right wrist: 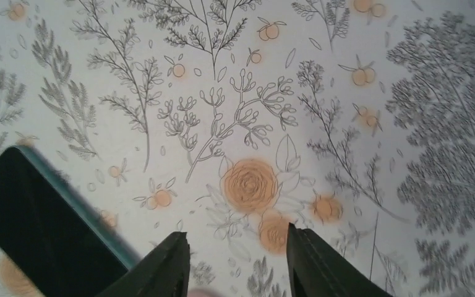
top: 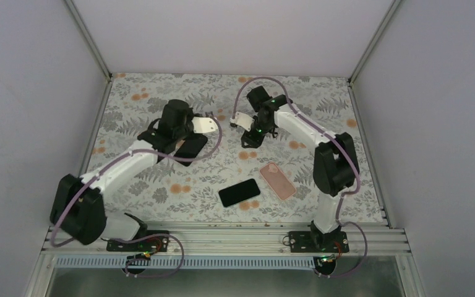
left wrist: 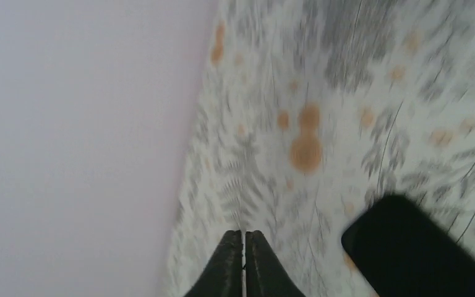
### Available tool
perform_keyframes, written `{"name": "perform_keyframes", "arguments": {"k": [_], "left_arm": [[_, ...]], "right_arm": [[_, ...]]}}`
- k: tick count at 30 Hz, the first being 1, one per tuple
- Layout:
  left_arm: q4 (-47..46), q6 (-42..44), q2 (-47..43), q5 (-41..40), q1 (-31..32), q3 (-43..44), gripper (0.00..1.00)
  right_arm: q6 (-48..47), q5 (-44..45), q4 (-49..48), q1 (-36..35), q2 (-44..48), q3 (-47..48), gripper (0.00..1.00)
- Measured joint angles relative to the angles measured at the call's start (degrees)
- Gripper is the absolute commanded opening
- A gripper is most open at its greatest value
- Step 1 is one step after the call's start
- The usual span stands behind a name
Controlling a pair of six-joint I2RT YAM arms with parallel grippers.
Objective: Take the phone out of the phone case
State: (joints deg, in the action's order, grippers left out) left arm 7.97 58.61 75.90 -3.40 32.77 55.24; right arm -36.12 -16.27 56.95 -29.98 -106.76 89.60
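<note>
- The left gripper (left wrist: 245, 247) is clenched on nothing, its tips touching. It hangs over the cloth (left wrist: 346, 74) just beside the cased phone (left wrist: 420, 253) and does not touch it.
- The right gripper (right wrist: 238, 247) is released and empty. The cased phone lies off to its left, and a teal rim runs along its dark face.
- Towards the front, a bare phone (top: 239, 192) and a pink case (top: 278, 180) lie near each other but apart. That case looks empty.
- Nothing holds the cased phone, so it lies loose. A nudge from the shut left tips would probably slide or spin it over the cloth rather than catch the rim.
- The left wrist view is smeared, so I judge that arm is moving fast. A hurried descent could miss the thin teal edge or strike the glass.
- If one gripper pulls while the other does not pin the case, phone and case will likely lift together. The pair could then drop.
</note>
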Motion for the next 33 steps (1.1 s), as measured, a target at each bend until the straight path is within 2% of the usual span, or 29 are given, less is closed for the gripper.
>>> {"name": "perform_keyframes", "arguments": {"k": [3, 5, 6, 12, 19, 26, 33], "left_arm": [[0.68, 0.22, 7.28, -1.16, -6.75, 0.04, 0.02], [1.33, 0.09, 10.12, -1.64, -9.4, 0.02, 0.02], [1.6, 0.02, 12.11, -1.95, -10.78, -0.09, 0.02], [1.25, -0.37, 16.83, -2.89, -16.68, -1.79, 0.02], [-1.03, -1.49, 22.36, -2.71, -18.36, -2.23, 0.02], [3.91, -4.11, 29.42, 4.63, -18.73, 3.8, 0.02], [11.74, -6.08, 31.19, 13.94, -18.78, 9.75, 0.02]], "right_arm": [[1.44, -1.07, -1.55, -0.09, -3.69, 0.52, 0.16], [1.79, -1.75, -1.97, -0.11, -5.38, 1.11, 0.06], [2.43, -2.21, -2.08, -0.17, -6.16, 1.75, 0.04], [4.72, -4.35, -3.32, -2.4, -9.97, 8.17, 0.04], [7.3, -6.05, -4.42, -5.62, -16.96, 13.9, 0.04], [9.2, -6.29, -4.85, -5.97, -18.01, 13.6, 0.04], [9.88, -6.51, -5.03, -5.66, -17.4, 11.15, 0.04]]}}
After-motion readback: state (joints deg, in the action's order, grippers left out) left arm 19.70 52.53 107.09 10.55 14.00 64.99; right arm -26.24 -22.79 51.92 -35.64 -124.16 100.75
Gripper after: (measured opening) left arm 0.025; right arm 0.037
